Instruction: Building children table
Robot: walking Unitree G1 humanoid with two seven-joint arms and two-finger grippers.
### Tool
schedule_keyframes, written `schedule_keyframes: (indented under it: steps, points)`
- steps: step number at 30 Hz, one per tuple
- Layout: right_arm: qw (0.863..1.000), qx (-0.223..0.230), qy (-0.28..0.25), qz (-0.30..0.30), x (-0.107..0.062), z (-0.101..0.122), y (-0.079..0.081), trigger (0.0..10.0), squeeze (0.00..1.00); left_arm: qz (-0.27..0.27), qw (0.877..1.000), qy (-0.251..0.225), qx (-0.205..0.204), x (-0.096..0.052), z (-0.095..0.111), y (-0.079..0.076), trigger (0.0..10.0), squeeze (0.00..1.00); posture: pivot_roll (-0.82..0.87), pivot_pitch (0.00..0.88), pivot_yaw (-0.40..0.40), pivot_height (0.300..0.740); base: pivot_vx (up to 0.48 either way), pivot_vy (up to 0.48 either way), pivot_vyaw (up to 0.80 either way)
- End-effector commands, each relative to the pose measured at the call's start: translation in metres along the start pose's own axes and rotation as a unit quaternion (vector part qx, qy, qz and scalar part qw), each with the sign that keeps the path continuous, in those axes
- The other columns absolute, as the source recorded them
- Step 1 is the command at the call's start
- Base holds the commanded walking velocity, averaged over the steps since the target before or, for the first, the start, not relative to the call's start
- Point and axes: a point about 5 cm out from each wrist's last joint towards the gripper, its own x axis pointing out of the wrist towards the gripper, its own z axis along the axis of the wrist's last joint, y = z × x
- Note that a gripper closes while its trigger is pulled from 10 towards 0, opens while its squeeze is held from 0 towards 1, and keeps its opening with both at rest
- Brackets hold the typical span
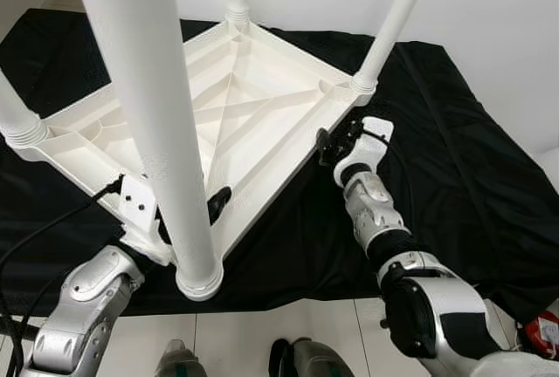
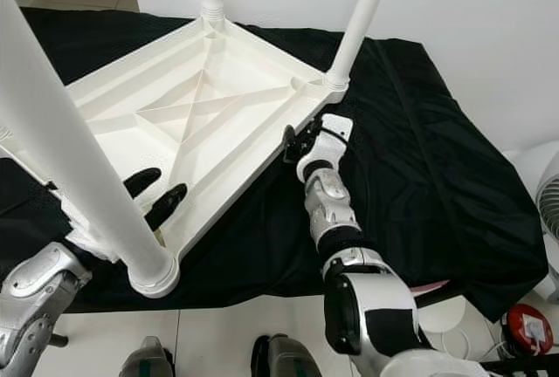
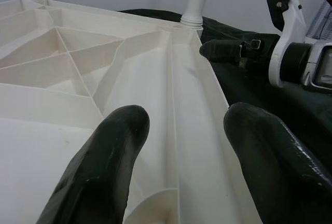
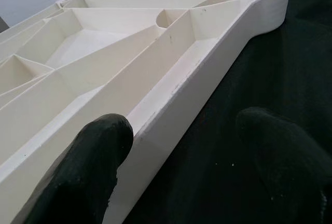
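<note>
Right gripper's fingers (image 2: 154,194) straddling tabletop (image 2: 218,89) edge

A black cloth (image 1: 454,159) covers the raised surface, draping over its front edge above the white tiled floor (image 1: 262,333). The white table (image 1: 236,106) lies upside down on it, 4 legs pointing up.

The table (image 2: 201,98) lies upside down on a cloth (image 2: 419,159), legs up. The left gripper (image 2: 155,195) reaches over the table's near edge beside the nearest leg (image 2: 79,176). The right gripper (image 2: 297,143) straddles the rim, one finger inside, one over the cloth, just short of the corner leg (image 2: 358,15).
</note>
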Motion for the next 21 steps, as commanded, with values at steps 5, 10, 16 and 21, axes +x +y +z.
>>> schedule_keyframes:
  steps: [5, 10, 16, 21]
  points:
    - [0.998, 0.048, 0.041, 0.03, 0.008, 0.0, 0.012, 10.0, 0.0, -0.089, 0.996, -0.011, -0.023, 0.005, 0.003, -0.021, 10.0, 0.0, 0.19, 0.104, -0.105, 0.74, 0.0, 0.0, 0.0]
    - [0.993, 0.081, 0.052, 0.062, 0.013, 0.004, 0.021, 10.0, 0.0, -0.093, 0.995, -0.026, -0.033, 0.007, 0.013, -0.025, 10.0, 0.0, 0.18, 0.108, -0.105, 0.74, 0.0, 0.0, 0.0]
    - [0.993, 0.083, 0.054, 0.064, 0.016, 0.009, 0.023, 10.0, 0.0, -0.107, 0.993, -0.026, -0.034, 0.008, 0.017, -0.031, 10.0, 0.0, 0.18, 0.116, -0.104, 0.74, 0.0, 0.0, 0.0]
    - [0.991, 0.088, 0.064, 0.076, 0.019, 0.012, 0.029, 10.0, 0.0, -0.12, 0.992, -0.025, -0.042, 0.007, 0.021, -0.039, 10.0, 0.0, 0.18, 0.116, -0.104, 0.74, 0.0, 0.0, 0.0]
